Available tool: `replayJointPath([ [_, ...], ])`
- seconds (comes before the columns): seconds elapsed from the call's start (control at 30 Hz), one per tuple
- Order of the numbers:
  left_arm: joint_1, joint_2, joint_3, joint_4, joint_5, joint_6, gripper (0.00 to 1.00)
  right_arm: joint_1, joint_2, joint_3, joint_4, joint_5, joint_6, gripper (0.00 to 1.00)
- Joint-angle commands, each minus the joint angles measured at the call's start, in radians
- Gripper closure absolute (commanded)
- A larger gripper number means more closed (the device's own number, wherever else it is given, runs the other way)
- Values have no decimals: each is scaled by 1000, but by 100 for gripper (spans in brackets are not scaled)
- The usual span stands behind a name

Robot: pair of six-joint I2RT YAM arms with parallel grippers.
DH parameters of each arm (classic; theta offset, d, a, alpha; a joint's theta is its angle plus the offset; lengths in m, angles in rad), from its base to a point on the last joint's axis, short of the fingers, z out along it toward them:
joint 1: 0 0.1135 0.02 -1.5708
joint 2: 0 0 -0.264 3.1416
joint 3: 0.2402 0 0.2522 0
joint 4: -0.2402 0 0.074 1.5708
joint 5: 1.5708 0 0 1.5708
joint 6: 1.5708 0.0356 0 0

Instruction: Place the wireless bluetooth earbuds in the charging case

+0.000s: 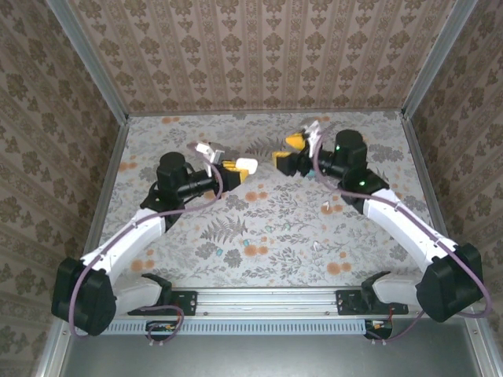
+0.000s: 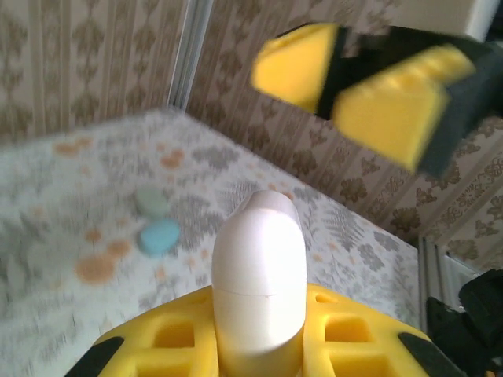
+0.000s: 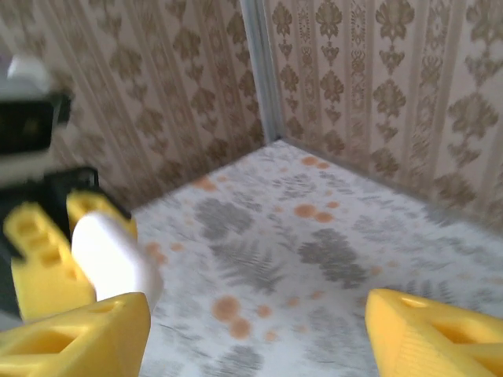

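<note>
Plainly, a smooth, white, pebble-shaped charging case [image 2: 259,259] is pinched upright between the ribbed yellow plastic fingers of the left gripper [image 1: 234,166]. The right gripper [image 3: 259,338] is held spread wide. Two small white earbuds are seen lying on the flower-printed table [image 1: 275,228].

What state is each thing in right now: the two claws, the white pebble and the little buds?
white case: lid shut, held above the table.
left gripper: shut on the white case.
right gripper: open, empty.
one white earbud: loose on the table.
other white earbud: loose on the table.
</note>
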Motion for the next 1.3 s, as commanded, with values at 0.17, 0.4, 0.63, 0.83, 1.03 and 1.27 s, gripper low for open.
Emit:
replayJointPath([
  [0.17,-25,5,20,250,-58,139,83,-11,95,162,-21,-360,658,31],
  [0.4,-41,41,43,286,-94,143,82,5,180,197,53,-305,1059,32],
  [0.63,-51,64,58,300,-115,152,82,62,258,202,159,-313,1195,29],
  [0.83,-55,74,67,288,-159,169,81,74,307,224,205,-357,1245,35],
  [1.03,-56,88,77,263,-175,194,80,78,309,217,232,-379,1274,40],
  [1.27,-58,111,103,227,-159,210,77,79,281,234,66,-341,1145,49],
])
